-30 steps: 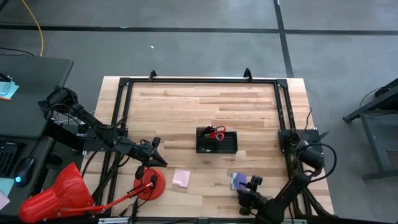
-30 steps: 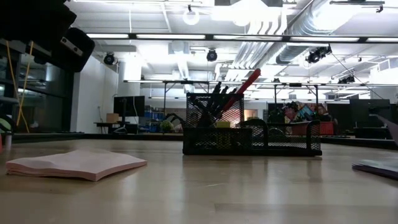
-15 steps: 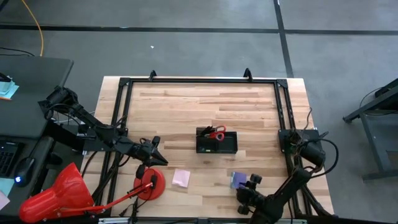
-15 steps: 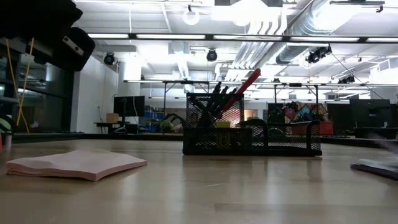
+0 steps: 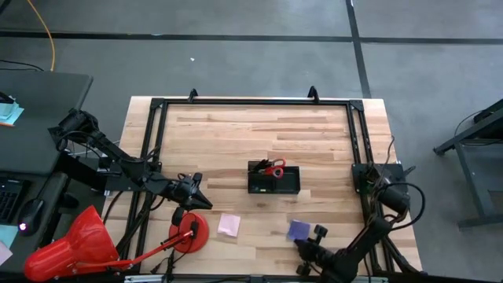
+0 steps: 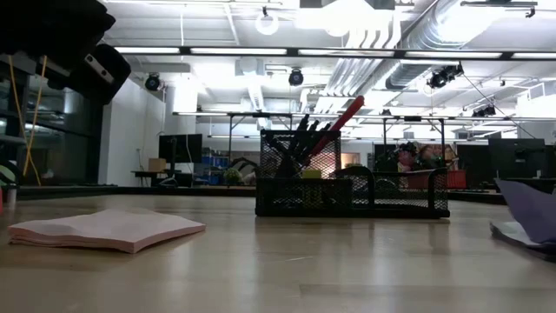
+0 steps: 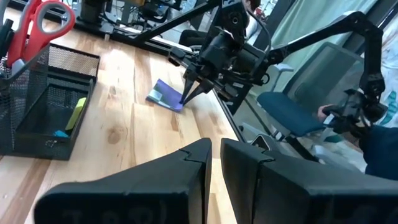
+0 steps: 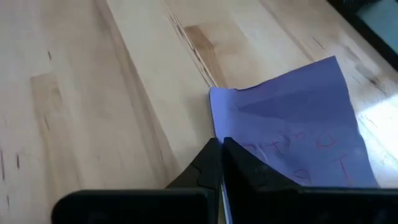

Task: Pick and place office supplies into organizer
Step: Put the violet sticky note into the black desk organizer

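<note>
A: Look at the left arm's matte black gripper (image 7: 214, 163) — two broad wedge-shaped fingers (image 7: 149, 186) with stepped notches along their inner edges.

B: And the right arm's dark gripper (image 7: 185, 98) across from it: chunky black wrist block, knobby housings, fingers tapering to a thin point.

A: From overhead, both arms are slim dark jointed tubes. Black cables loop around the right arm's round base joint beside the black metal frame rail (image 5: 357, 141).

B: Same looping wiring at the left shoulder.

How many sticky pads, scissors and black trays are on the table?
Sticky pads: 2, the pink pad and the purple pad
Scissors: 1, the red-handled scissors
Black trays: 1, the organizer
Total: 4
</note>
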Controlling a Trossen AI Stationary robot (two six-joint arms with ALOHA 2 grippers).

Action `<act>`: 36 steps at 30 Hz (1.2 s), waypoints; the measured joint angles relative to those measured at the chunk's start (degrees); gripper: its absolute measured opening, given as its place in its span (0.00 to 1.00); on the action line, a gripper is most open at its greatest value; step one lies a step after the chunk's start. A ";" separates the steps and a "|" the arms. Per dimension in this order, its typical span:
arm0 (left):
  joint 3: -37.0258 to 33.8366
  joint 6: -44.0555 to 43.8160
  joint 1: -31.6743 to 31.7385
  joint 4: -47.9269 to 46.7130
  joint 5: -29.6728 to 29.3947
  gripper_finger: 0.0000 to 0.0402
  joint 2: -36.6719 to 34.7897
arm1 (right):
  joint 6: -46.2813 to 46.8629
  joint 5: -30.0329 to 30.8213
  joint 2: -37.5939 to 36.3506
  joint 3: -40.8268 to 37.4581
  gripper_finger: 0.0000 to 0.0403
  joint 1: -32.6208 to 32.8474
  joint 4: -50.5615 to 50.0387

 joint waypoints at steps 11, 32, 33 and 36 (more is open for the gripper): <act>0.00 0.04 -0.02 -0.59 0.02 0.07 0.00 | 0.30 6.42 0.46 6.63 0.00 -0.82 -13.43; 0.00 -2.75 -0.02 -0.35 -1.53 0.07 9.41 | 11.12 9.22 0.11 12.69 0.00 -2.72 -36.60; 0.00 -2.91 0.00 0.92 -1.53 0.07 10.50 | 14.01 8.20 0.04 12.40 0.01 -2.56 -37.40; 0.00 -2.94 0.00 4.91 -1.51 0.07 13.59 | 18.83 5.56 -0.11 12.15 0.07 -1.77 -37.60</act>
